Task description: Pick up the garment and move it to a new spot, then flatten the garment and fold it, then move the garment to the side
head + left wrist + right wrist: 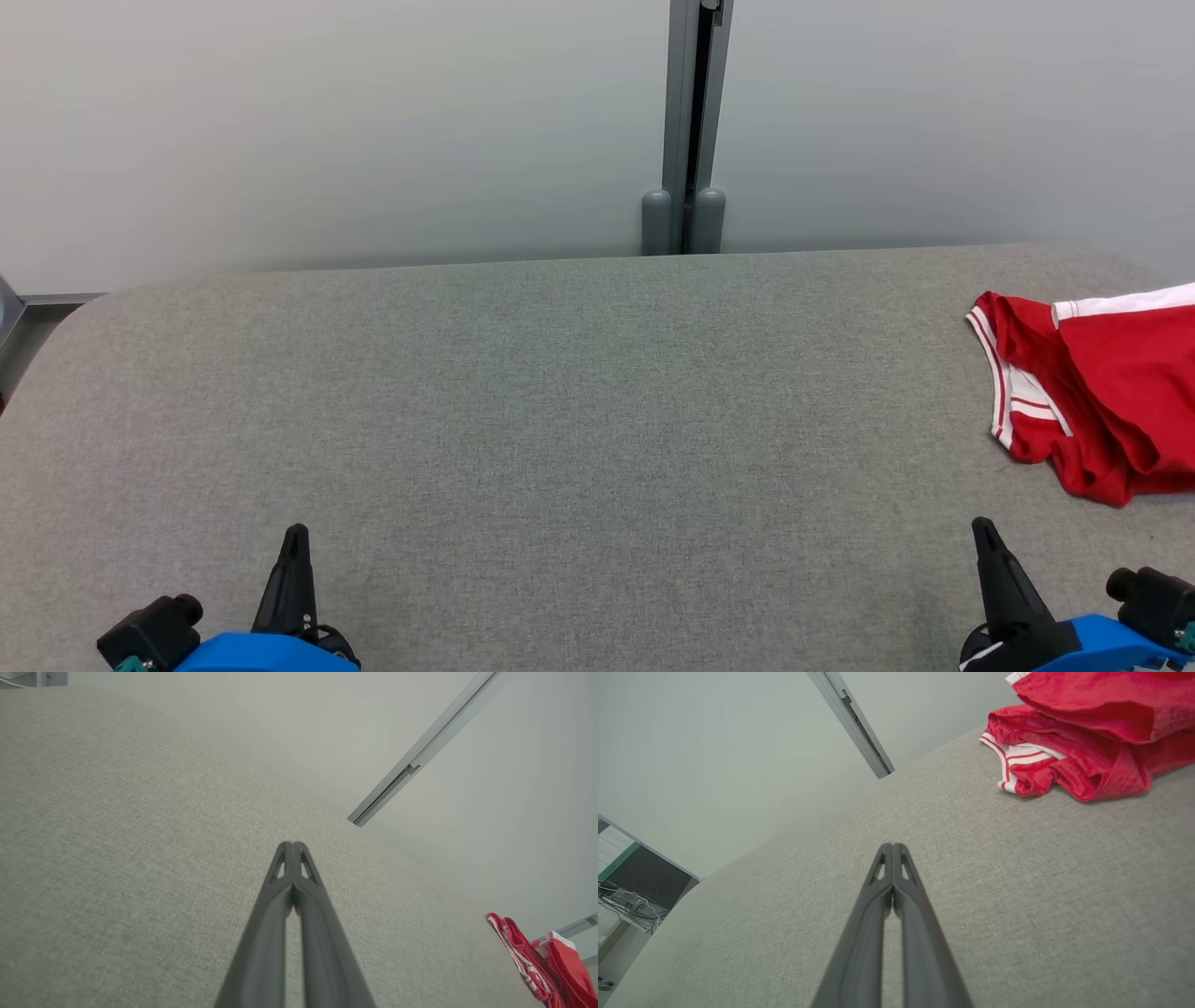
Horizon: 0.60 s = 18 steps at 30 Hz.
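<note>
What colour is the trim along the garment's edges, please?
White stripes on the red garment; the right wrist view shows it best.

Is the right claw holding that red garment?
No, the right claw is shut and empty, with the red garment lying apart on the grey table.

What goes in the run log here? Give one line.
stage: done | left gripper: shut, empty | right gripper: shut, empty | red white-trimmed garment: folded on grey table, right side, let go
</note>
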Motion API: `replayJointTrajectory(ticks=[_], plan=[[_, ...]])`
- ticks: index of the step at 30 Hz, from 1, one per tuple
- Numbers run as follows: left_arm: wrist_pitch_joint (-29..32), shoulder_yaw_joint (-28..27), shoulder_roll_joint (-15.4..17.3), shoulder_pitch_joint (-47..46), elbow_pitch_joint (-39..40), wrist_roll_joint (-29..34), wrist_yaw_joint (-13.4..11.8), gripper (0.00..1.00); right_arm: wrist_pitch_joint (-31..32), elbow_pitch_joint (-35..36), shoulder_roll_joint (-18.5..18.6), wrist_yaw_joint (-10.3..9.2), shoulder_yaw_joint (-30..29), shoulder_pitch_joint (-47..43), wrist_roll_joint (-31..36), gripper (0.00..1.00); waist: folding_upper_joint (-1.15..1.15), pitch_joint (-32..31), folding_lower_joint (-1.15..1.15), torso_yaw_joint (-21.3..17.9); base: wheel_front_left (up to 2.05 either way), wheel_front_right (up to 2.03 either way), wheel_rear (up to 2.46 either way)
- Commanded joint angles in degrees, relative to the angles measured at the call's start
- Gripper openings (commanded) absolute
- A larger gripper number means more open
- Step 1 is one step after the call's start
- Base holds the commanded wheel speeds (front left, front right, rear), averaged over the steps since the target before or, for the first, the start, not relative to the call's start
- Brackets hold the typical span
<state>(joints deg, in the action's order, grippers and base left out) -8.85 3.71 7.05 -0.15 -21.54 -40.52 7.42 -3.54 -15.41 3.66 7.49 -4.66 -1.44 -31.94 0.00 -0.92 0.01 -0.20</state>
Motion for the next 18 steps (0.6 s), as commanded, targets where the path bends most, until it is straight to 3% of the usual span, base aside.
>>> replayJointTrajectory(ticks=[1, 18], plan=[[0.5, -0.8, 0.1, -1.8, 1.2, -1.9, 0.0, 0.0, 0.4, 1.0, 0.0, 0.0, -0.3, 1.8, -2.4, 0.0, 0.0, 0.0, 0.0, 0.0, 0.0, 0.0, 0.0], [4.1, -3.1, -0.9, -3.0, 2.8, -13.9, 0.0, 0.0, 2.7, 1.2, -0.2, 0.0, -0.7, 3.4, -16.4, 0.0, 0.0, 0.2, 0.0, 0.0, 0.0, 0.0, 0.0]])
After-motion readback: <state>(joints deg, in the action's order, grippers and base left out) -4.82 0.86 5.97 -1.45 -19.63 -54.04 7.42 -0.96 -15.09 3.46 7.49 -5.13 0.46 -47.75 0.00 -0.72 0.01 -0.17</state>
